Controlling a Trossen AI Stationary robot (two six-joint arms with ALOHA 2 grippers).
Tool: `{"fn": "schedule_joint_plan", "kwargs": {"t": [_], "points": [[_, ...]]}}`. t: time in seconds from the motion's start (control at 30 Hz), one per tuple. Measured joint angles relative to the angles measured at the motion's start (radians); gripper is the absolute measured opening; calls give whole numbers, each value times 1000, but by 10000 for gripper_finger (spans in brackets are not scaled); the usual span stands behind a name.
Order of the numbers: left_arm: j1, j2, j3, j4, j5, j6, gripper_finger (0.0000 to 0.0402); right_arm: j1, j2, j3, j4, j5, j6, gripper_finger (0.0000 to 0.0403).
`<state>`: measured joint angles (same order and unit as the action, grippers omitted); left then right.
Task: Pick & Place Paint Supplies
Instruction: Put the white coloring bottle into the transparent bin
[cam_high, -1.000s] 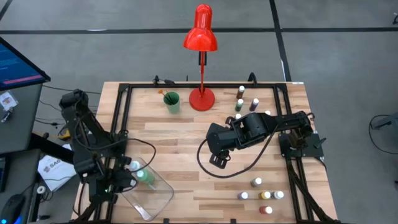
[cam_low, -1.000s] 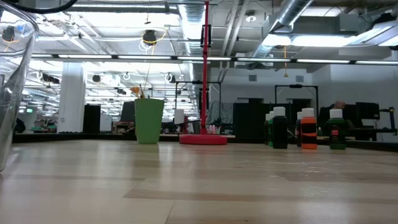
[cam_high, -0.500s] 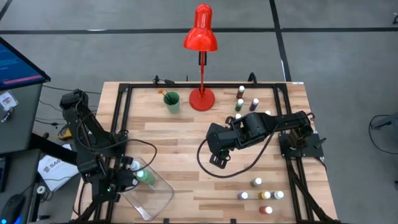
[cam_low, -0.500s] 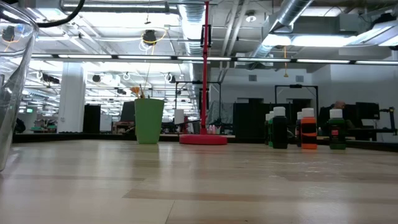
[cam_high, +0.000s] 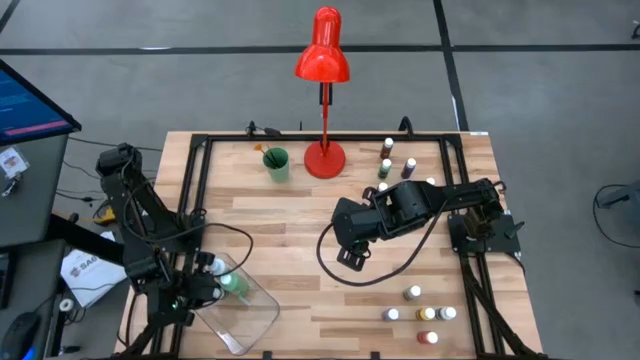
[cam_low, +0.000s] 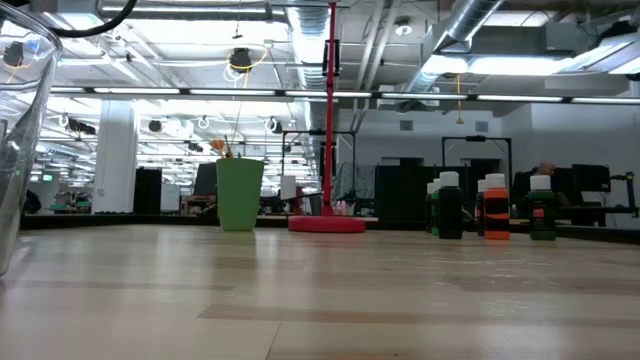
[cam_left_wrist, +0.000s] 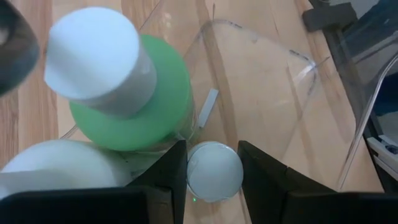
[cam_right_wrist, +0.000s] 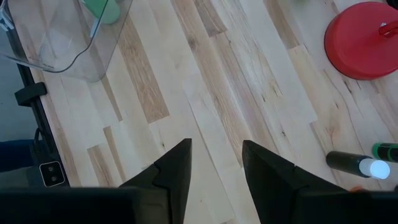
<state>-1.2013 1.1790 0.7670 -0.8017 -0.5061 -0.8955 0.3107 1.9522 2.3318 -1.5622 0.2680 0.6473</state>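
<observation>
Gripping a small white-capped bottle (cam_left_wrist: 214, 170) between its fingers, the left gripper (cam_left_wrist: 211, 180) hangs over the clear tray (cam_high: 245, 320) at the table's near left corner. Just beside it stands the big green bottle (cam_left_wrist: 134, 106). The right gripper (cam_right_wrist: 216, 163) hovers mid-table, narrowly parted and empty, other bottles (cam_high: 420, 312) well apart.
</observation>
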Motion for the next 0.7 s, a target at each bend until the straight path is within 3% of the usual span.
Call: {"fn": "schedule_joint_plan", "kwargs": {"t": [0.7], "points": [[75, 0, -1, -9, 37, -27, 107, 0, 0, 0, 0, 0, -3, 134]]}}
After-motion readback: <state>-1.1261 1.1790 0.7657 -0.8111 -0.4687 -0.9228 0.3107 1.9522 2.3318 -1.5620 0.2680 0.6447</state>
